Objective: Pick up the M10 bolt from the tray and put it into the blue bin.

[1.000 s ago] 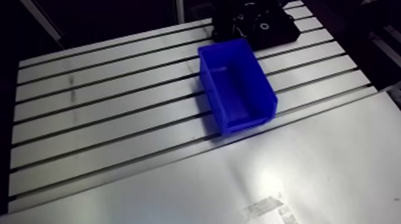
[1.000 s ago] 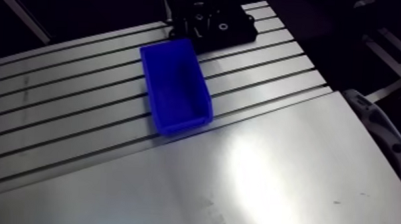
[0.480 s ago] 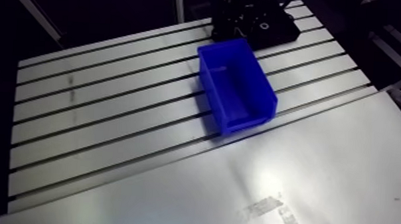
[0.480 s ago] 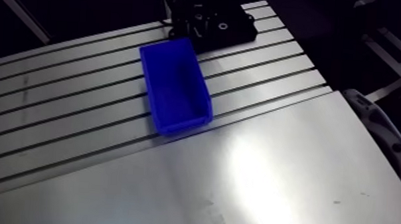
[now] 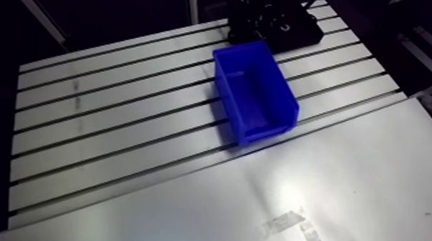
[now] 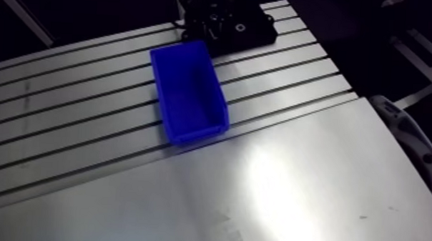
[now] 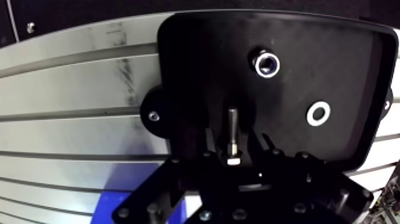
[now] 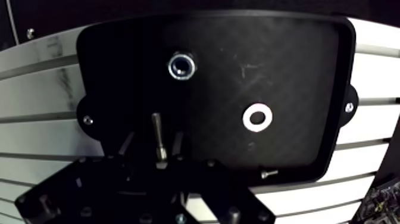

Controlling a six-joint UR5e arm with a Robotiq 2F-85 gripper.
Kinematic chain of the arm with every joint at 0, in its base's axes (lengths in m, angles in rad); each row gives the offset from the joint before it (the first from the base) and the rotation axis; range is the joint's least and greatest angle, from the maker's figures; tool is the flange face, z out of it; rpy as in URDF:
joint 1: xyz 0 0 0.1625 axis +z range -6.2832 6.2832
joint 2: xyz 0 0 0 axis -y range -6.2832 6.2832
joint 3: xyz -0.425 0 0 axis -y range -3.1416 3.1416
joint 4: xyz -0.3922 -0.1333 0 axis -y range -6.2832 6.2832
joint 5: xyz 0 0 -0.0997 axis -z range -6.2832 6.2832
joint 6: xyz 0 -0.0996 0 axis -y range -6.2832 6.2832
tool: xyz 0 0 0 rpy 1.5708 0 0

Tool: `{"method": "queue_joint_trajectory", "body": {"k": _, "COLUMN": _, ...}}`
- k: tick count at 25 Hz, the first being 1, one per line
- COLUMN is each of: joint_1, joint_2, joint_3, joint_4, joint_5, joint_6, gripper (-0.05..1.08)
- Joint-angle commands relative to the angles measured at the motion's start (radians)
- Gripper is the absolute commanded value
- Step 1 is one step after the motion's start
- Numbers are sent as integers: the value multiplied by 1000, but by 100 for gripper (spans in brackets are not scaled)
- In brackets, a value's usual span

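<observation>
Silver-grey M10 bolt [image 7: 232, 124], bright head, on black tray [image 7: 333, 65], gripper [image 7: 234, 143] jaws apart astride it

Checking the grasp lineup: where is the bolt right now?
In the wrist view, the bolt sits between the open fingers over the black tray, with the washer farther ahead.
</observation>
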State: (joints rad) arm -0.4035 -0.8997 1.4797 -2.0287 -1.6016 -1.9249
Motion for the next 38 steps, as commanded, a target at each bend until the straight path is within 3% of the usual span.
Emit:
{"method": "queue_joint_trajectory", "body": {"k": 1, "joint_1": 0, "joint_2": 0, "joint_3": 3, "joint_4": -5, "joint_5": -1, "joint_6": -13, "gripper": 61}}
{"method": "queue_joint_trajectory", "body": {"k": 9, "joint_1": 0, "joint_2": 0, "joint_3": 3, "joint_4": -5, "joint_5": -1, "joint_6": -13, "gripper": 71}}
{"method": "queue_joint_trajectory", "body": {"k": 27, "joint_1": 0, "joint_2": 0, "joint_3": 6, "joint_4": -11, "joint_5": -1, "joint_6": -15, "gripper": 81}}
{"method": "queue_joint_trajectory", "body": {"k": 38, "joint_1": 0, "joint_2": -3, "joint_3": -2, "joint_4": -9, "joint_5": -2, "joint_6": -16, "gripper": 103}}
